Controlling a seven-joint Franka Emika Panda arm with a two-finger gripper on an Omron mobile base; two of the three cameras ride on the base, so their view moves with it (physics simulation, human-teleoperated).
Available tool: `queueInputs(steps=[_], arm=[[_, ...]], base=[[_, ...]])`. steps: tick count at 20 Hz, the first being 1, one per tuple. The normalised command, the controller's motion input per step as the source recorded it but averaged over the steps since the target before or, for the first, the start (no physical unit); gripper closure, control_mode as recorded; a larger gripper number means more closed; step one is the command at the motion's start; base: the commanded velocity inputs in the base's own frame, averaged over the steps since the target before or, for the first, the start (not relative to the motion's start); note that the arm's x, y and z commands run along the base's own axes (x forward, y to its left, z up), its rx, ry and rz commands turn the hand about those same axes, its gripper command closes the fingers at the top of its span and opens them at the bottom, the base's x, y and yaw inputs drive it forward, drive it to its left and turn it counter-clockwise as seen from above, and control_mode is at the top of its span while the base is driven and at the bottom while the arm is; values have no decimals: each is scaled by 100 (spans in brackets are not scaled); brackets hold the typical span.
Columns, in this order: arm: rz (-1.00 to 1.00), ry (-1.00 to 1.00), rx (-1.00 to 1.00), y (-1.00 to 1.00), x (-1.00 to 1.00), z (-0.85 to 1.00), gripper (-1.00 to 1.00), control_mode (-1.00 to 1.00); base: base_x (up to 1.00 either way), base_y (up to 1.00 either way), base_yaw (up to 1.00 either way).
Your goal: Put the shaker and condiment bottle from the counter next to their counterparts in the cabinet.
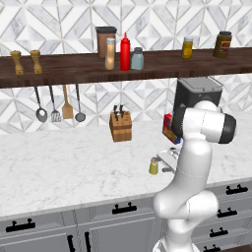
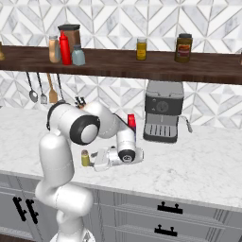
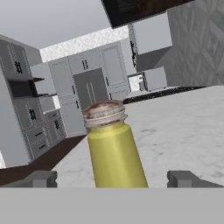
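The olive-yellow shaker (image 1: pixel 154 166) (image 2: pixel 85 158) (image 3: pixel 114 148) stands upright on the white marble counter (image 1: pixel 59 162) near its front edge. My gripper (image 1: pixel 164 160) (image 2: pixel 92 160) (image 3: pixel 116 178) lies level just above the counter and is open. The shaker sits just ahead of its fingertips (image 3: pixel 41 178). The tan-orange condiment bottle (image 1: pixel 110 54) (image 2: pixel 53 48) stands on the dark wooden shelf (image 1: pixel 74 69), right beside the red squeeze bottle (image 1: pixel 125 51) (image 2: pixel 64 48). The pale blue-grey shaker (image 1: pixel 138 59) (image 2: pixel 78 55) is on the red bottle's other side.
A knife block (image 1: pixel 121 126) stands at the back of the counter, with a red box (image 1: pixel 169 128) and a coffee machine (image 2: pixel 163 116) to its right. Utensils (image 1: pixel 56 106) hang under the shelf. A brown canister (image 1: pixel 105 39) and two jars (image 2: pixel 142 48) (image 2: pixel 183 47) share the shelf.
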Motion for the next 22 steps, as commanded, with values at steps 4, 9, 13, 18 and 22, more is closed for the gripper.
queueInputs(steps=[4,9,13,18,22], arm=[[0,0,0,21,0,0,-100,-100],[0,0,1,14,0,0,-100,-100],[0,0,0,21,-3,0,-100,-100],[3,3,-1,32,-3,-7,-100,-100],[1,0,0,17,5,1,-100,-100]], base=[[0,0,0],[0,0,0],[0,0,0],[0,0,0],[0,0,0]])
